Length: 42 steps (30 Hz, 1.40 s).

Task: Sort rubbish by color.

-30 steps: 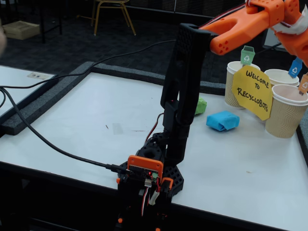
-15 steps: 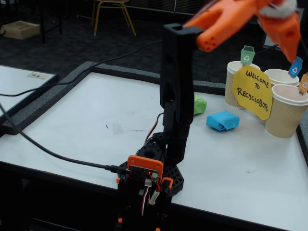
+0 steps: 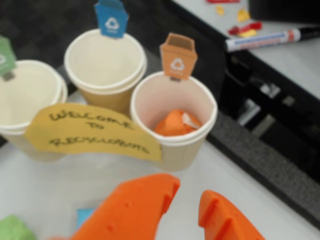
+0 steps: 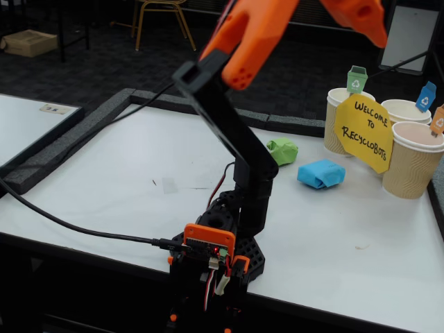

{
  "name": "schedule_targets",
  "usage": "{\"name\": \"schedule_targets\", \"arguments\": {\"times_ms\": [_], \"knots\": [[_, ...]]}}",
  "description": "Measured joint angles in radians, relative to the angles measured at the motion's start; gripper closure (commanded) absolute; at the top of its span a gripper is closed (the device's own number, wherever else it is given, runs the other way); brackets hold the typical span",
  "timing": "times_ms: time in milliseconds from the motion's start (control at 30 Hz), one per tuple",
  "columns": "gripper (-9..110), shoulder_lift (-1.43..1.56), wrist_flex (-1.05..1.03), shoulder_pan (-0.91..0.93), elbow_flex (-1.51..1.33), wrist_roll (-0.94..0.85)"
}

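In the wrist view the orange wad (image 3: 176, 123) lies inside the cup with the orange tag (image 3: 174, 116). My gripper (image 3: 189, 202) hangs open and empty in front of the cups, its two orange fingers apart. The cups with the blue tag (image 3: 106, 70) and the green tag (image 3: 25, 95) look empty. In the fixed view the lime green wad (image 4: 282, 150) and the blue wad (image 4: 320, 173) lie on the white table (image 4: 139, 180), left of the cups. The arm is raised high there, and one finger (image 4: 364, 15) shows at the top edge. Both wads peek in at the wrist view's bottom left, green (image 3: 11, 229) and blue (image 3: 84, 216).
The yellow sign (image 4: 363, 132) leans against the cups. A raised black border (image 3: 265, 160) edges the table behind them; beyond it lie a marker (image 3: 272, 39) and scraps. A black cable (image 4: 69, 222) crosses the table's left side to the arm's base (image 4: 215, 250).
The arm has swung up and back toward the left, away from the cups. The gripper has climbed to the frame's top edge. The green wad is no longer hidden behind the arm.
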<state>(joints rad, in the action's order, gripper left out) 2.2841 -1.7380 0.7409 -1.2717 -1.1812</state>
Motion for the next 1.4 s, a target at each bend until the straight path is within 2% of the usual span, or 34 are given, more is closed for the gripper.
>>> {"name": "schedule_targets", "arguments": {"times_ms": [367, 833, 1400], "knots": [[101, 0.204, -0.006, -0.101, -0.097, 0.000], [101, 0.215, -0.012, -0.410, -0.311, 0.000], [101, 0.115, 0.132, -0.423, -0.500, 0.000]]}}
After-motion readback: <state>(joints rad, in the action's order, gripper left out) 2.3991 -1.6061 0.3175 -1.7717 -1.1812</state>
